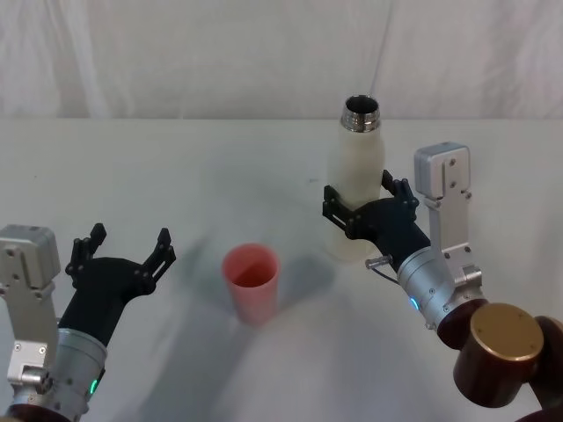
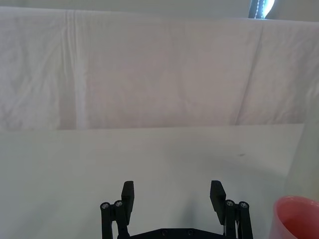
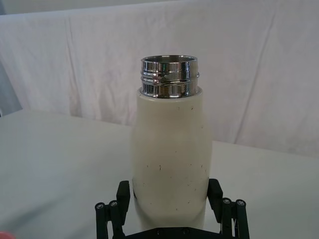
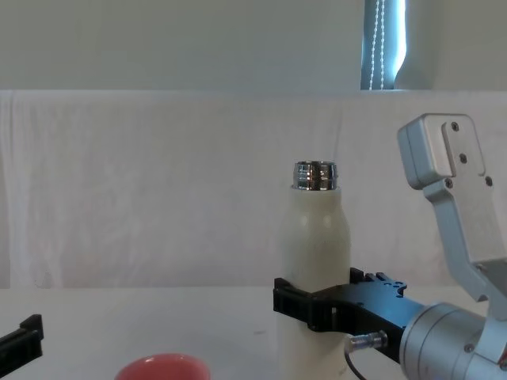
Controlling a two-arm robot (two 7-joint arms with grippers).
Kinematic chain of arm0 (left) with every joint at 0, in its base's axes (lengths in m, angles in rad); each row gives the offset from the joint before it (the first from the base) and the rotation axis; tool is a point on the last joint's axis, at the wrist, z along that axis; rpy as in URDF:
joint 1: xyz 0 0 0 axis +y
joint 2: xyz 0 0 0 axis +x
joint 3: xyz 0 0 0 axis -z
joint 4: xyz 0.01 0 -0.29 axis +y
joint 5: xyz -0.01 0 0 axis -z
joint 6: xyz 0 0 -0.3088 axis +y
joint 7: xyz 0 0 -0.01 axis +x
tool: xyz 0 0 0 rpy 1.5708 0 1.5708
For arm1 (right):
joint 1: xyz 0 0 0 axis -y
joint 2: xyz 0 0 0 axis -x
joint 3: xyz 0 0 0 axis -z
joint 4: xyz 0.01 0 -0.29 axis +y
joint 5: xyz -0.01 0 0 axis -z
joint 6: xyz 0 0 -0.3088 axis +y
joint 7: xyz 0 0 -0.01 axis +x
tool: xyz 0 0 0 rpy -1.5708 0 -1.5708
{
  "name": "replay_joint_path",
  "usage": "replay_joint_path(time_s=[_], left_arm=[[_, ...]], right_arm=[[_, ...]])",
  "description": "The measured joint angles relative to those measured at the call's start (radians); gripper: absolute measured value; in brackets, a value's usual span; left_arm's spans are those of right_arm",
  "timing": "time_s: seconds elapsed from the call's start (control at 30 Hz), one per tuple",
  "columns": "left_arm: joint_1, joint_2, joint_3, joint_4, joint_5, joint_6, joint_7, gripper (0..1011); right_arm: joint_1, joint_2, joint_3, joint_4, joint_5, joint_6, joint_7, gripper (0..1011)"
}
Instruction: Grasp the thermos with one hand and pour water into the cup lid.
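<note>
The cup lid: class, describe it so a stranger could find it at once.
On the white table, look between the two arms, in front of the tall cream thermos and to its left. The cup lid stands there upright and open-topped: the only coral-pink thing, far shorter than the thermos, with no pincer around it.

My head camera looks down and forward over the table, taking in both claws. The chest camera sits lower, facing level across it toward the white cloth backdrop. Each wrist camera rides close behind its own claw, looking out past the fingers. Head, chest and right wrist views share the thermos between the right claw fingers.
</note>
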Motion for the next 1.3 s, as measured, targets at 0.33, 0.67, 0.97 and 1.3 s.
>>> replay_joint_path(time_s=[0.33, 0.67, 0.97, 1.3], left_arm=[[0.0, 0.0, 0.0, 0.0, 0.0, 0.0, 0.0, 1001], [0.0, 0.0, 0.0, 0.0, 0.0, 0.0, 0.0, 1001], [0.0, 0.0, 0.0, 0.0, 0.0, 0.0, 0.0, 1001], [0.0, 0.0, 0.0, 0.0, 0.0, 0.0, 0.0, 1001]], right_arm=[[0.023, -0.011, -0.001, 0.029, 0.001, -0.001, -0.001, 1001], [0.039, -0.021, -0.003, 0.052, 0.0, -0.001, -0.006, 1001], [0.058, -0.03, -0.005, 0.08, -0.004, 0.0, -0.009, 1001], [0.06, -0.031, -0.002, 0.08, 0.0, -0.004, -0.005, 950]])
